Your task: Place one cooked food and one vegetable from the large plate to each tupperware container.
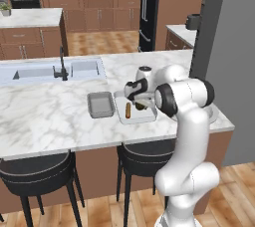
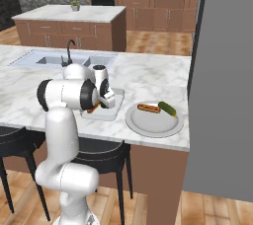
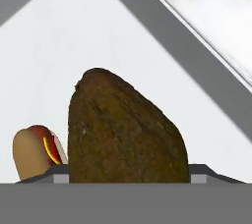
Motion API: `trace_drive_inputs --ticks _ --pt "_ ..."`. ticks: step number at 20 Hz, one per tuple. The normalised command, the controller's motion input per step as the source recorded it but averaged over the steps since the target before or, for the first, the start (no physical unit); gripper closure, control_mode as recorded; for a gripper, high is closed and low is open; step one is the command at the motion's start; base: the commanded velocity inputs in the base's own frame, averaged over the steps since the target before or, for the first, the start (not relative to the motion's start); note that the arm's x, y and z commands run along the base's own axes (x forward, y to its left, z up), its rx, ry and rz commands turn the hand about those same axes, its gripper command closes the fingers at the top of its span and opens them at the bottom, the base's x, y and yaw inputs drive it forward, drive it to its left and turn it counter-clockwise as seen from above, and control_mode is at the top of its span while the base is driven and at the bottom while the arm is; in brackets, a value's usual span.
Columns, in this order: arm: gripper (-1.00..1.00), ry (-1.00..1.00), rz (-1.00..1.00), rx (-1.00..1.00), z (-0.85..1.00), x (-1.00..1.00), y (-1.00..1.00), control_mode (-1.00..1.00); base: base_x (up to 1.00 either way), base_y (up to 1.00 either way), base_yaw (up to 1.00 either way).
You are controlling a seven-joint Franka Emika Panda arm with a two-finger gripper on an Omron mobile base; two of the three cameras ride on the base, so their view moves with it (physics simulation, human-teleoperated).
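Nearest, the claw [image 1: 140, 104] holds a brown, rough vegetable [image 3: 125, 129] low over the larger tray [image 1: 148, 117], beside a hot dog [image 1: 128, 110] lying there, apparently for release. Beyond on the desk [image 1: 45, 116], the smaller tray [image 1: 100, 104]; rightward, the large plate [image 2: 148, 126].

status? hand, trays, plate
Hand low over larger tray, brown vegetable between fingers, hot dog beside it. Small tray bare. Plate holds hot dog, green vegetable.
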Motion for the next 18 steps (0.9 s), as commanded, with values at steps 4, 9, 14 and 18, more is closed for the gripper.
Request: trace_drive_inputs --ticks 4,9,14,18 --pt "-1.0 0.0 0.0 -0.02 -0.4 0.15 0.03 -1.0 0.0 0.0 0.0" --pt "-1.0 0.0 0.0 0.0 -0.15 0.12 0.0 -1.0 0.0 0.0 0.0" --pt "-1.0 0.0 0.0 0.0 0.2 -0.07 0.0 -1.0 0.0 0.0 0.0" --pt "-1.0 0.0 0.0 0.0 0.39 -0.23 0.0 -1.0 0.0 0.0 0.0"
